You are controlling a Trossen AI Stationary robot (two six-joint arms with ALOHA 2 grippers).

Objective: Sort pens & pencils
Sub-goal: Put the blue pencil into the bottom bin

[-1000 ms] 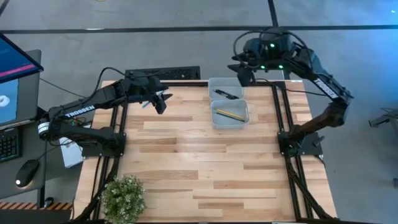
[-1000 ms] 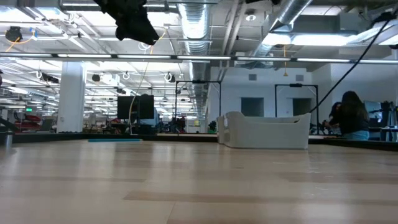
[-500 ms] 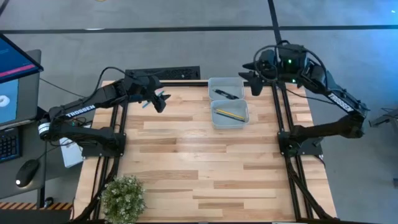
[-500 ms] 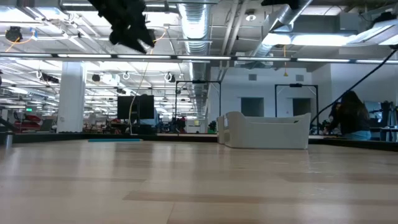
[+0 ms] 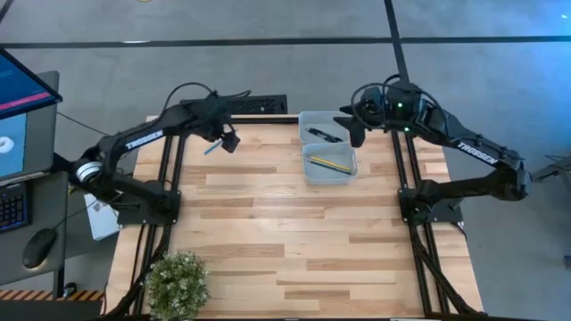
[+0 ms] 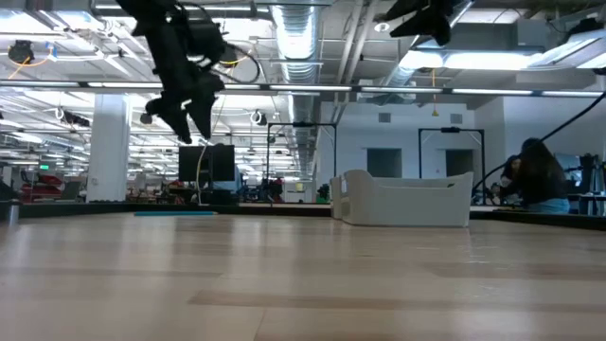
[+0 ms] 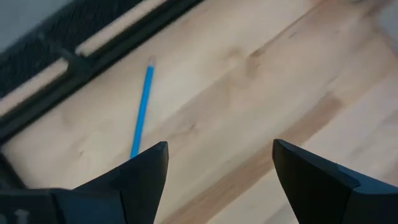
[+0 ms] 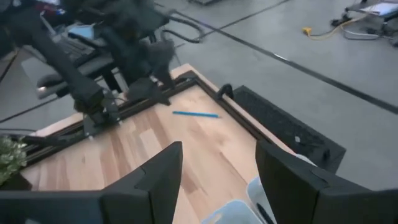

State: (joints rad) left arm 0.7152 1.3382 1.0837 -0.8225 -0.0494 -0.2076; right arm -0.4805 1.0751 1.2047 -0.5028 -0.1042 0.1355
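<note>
A light blue pencil [image 5: 211, 147] lies flat on the table near its far left corner; it also shows in the left wrist view [image 7: 141, 112] and the right wrist view [image 8: 194, 114]. My left gripper [image 5: 229, 140] hangs open just above and beside it, touching nothing [image 7: 217, 180]. In the low view it hangs above the table [image 6: 187, 109]. Black pens [image 5: 323, 135] lie in the far clear bin, and a yellow pencil [image 5: 328, 163] lies in the near bin. My right gripper [image 5: 354, 129] is open in the air at the bins' right side [image 8: 217, 180].
Two clear bins sit side by side at the far middle, the far bin [image 5: 308, 118] and the near bin [image 5: 350, 169]. A black power strip [image 5: 259, 104] runs behind the far edge. A potted plant [image 5: 177, 283] stands at the near left corner. Bare wood fills the middle.
My left gripper has come down toward the table over the blue pencil, its arm's elbow rising. My right gripper has swung from beyond the far edge toward the bins' right side and now shows at the top of the low view. The pencil has stayed put.
</note>
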